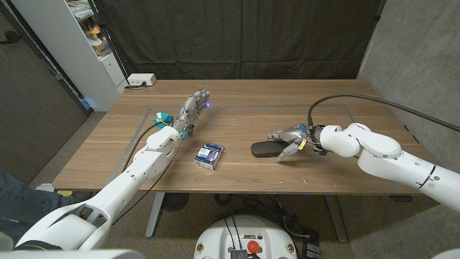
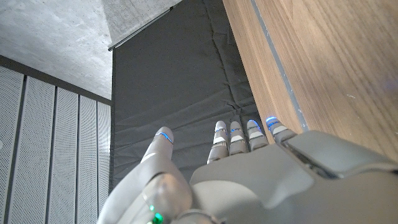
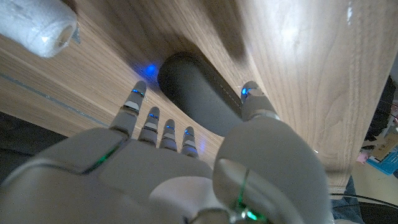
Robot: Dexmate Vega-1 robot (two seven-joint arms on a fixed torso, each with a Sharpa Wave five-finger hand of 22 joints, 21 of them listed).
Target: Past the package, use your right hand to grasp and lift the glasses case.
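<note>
Glasses case [image 1: 267, 149] sits right of the package [image 1: 210, 155], near mid-table. Our left hand [image 1: 195, 105] waits released, far left. Our right hand [image 1: 291, 139] straddles the case, fingers not clamped yet; squeezing off-center could squirt it away.

Even overhead light, soft shadows, sharp

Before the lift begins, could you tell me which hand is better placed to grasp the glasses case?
The right hand: its fingers already straddle the glasses case. The left hand waits open beyond the package.
</note>
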